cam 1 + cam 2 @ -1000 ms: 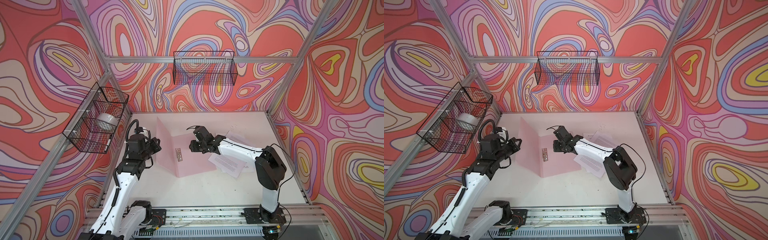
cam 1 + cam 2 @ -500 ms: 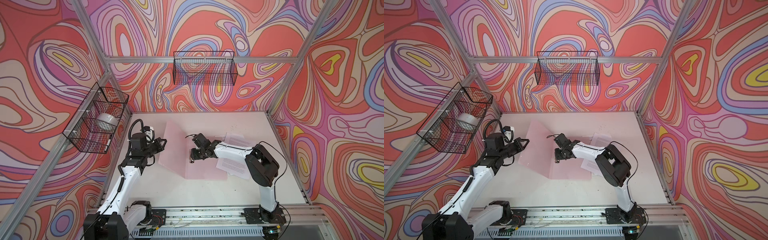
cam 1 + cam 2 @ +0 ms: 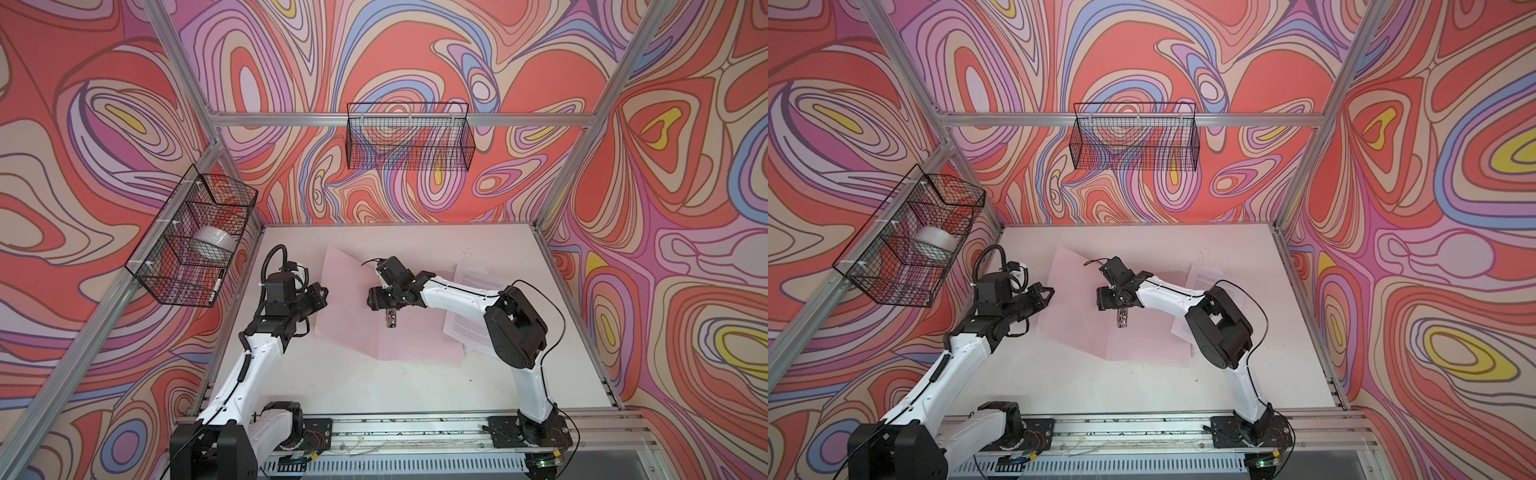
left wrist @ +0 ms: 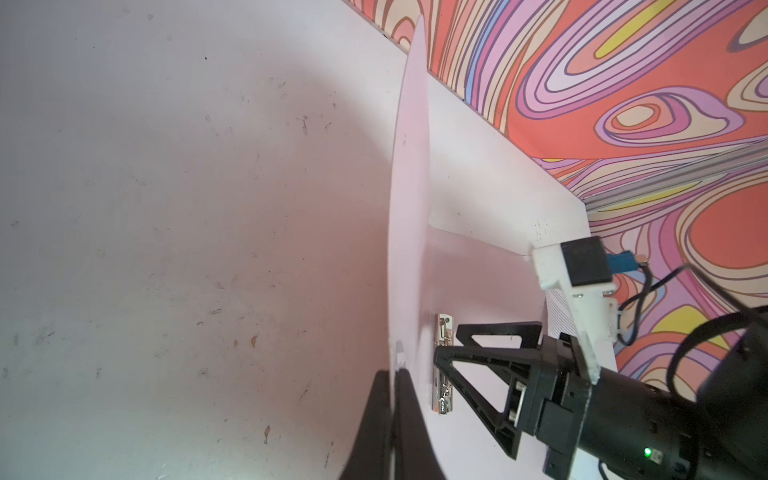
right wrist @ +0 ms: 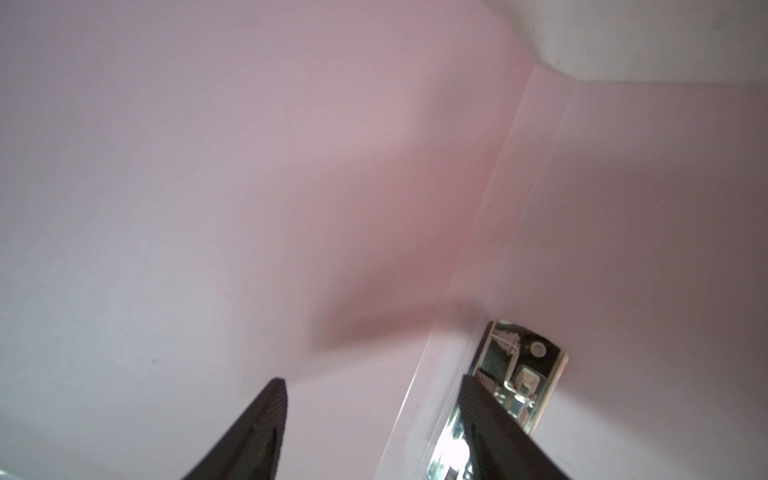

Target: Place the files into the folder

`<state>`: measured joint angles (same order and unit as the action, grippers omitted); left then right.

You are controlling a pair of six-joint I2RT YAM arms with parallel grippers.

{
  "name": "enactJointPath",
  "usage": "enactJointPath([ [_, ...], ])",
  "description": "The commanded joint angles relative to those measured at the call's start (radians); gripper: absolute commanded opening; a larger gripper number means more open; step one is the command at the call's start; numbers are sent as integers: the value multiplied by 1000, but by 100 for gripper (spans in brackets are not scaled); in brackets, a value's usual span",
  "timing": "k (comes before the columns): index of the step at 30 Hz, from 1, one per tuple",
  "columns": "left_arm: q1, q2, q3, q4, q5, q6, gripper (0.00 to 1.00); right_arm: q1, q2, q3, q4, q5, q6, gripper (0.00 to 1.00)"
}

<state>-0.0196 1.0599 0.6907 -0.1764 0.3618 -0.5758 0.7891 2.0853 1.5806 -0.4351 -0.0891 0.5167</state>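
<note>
The pale-pink folder lies open on the table, its left cover tilted up off the surface. My left gripper is shut on the outer edge of that cover. The metal clip sits at the inner spine. My right gripper hovers open just above the spine, one finger over the clip, holding nothing. The files are white printed sheets lying right of the folder, partly under the right arm.
A wire basket holding a white bowl hangs on the left wall. Another wire basket hangs on the back wall. The white table ends at a metal rail in front, where both arm bases stand.
The folder's left cover has swung down somewhat but is still steeply tilted, in my left gripper. My right gripper has opened wider and settled over the clip.
</note>
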Motion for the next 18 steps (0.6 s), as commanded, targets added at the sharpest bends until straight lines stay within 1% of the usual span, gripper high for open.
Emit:
enactJointPath([
  [1,3,-7,-7,-48,-60,17,0,14,39,50,-55,81,-52,73],
  [4,3,-3,0,-77,-99,20,0,31,89,141,-147,168,-72,73],
  [6,3,-15,9,-118,-134,17,0,51,119,191,-224,269,-80,73],
  [8,3,-46,10,-146,-173,17,0,58,128,199,-258,320,-73,73],
  [10,3,-88,9,-171,-226,13,0,58,125,172,-246,327,-67,73],
  [13,3,-137,29,-226,-303,18,0,57,134,149,-230,297,-56,73],
  [14,3,-146,34,-232,-315,20,4,58,141,147,-227,282,-49,73],
  [15,3,-148,38,-235,-319,19,10,60,144,145,-223,271,-47,73],
  [17,3,-134,41,-240,-323,12,26,75,152,145,-216,284,-47,73],
  [18,3,-123,43,-243,-325,8,31,79,157,148,-219,287,-47,73],
])
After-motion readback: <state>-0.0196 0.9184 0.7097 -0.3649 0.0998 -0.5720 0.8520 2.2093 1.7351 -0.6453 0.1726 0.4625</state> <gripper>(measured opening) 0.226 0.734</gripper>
